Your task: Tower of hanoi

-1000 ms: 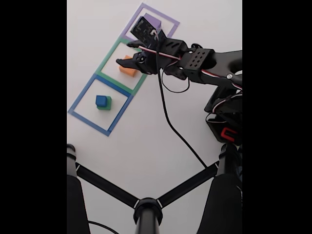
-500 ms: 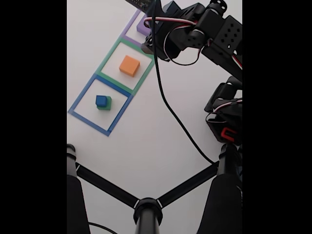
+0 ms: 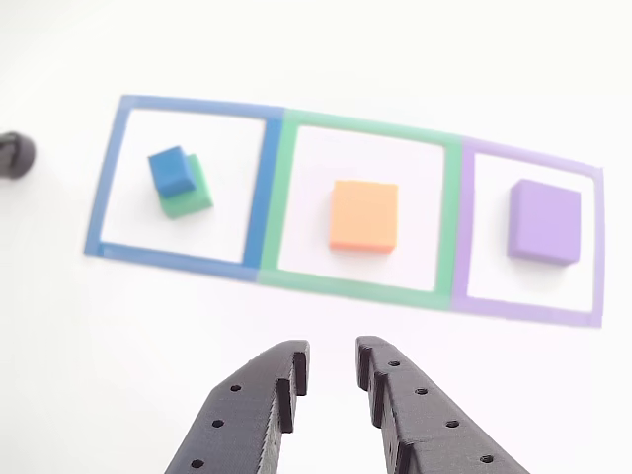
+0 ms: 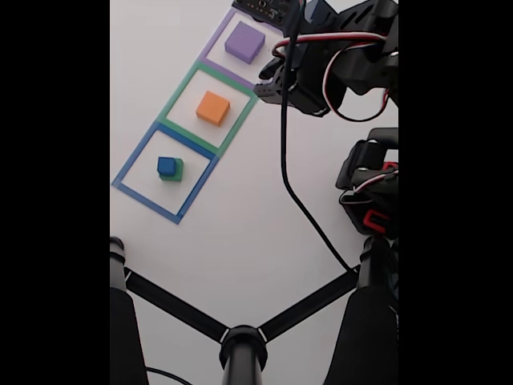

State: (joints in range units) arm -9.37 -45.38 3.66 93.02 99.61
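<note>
From my remote station, the other view puts the gripper (image 3: 331,360) nearest the lens, its two black perforated fingers (image 3: 262,395) rising from the bottom edge; the jaws stand a narrow gap apart with nothing between them, held above bare white table (image 3: 118,346) just short of the taped row; beyond the tips lie three taped square outlines side by side, sharing edges; the green outline (image 3: 272,197) is in the middle and the orange block (image 3: 364,215) sits flat near its centre, clear of the tape; to the left in this view, inside the blue outline (image 3: 99,188), the small blue cube (image 3: 172,169) rests on the green cube (image 3: 190,190), twisted and offset so the green shows at the right and lower sides; to the right, the purple block (image 3: 544,220) lies flat inside the purple outline (image 3: 597,247); a dark round object (image 3: 15,154) sits at the left edge, too blurred to tell what it is; in the fixed view, black tripod legs (image 4: 172,305) cross the foreground, then the blue outline with its two-cube stack (image 4: 169,168), then the orange block (image 4: 213,107), then the purple block (image 4: 244,42) farthest away; the arm (image 4: 337,56) reaches in from the right, beside the green and purple outlines, with a black cable (image 4: 292,184) trailing down across the table.
</note>
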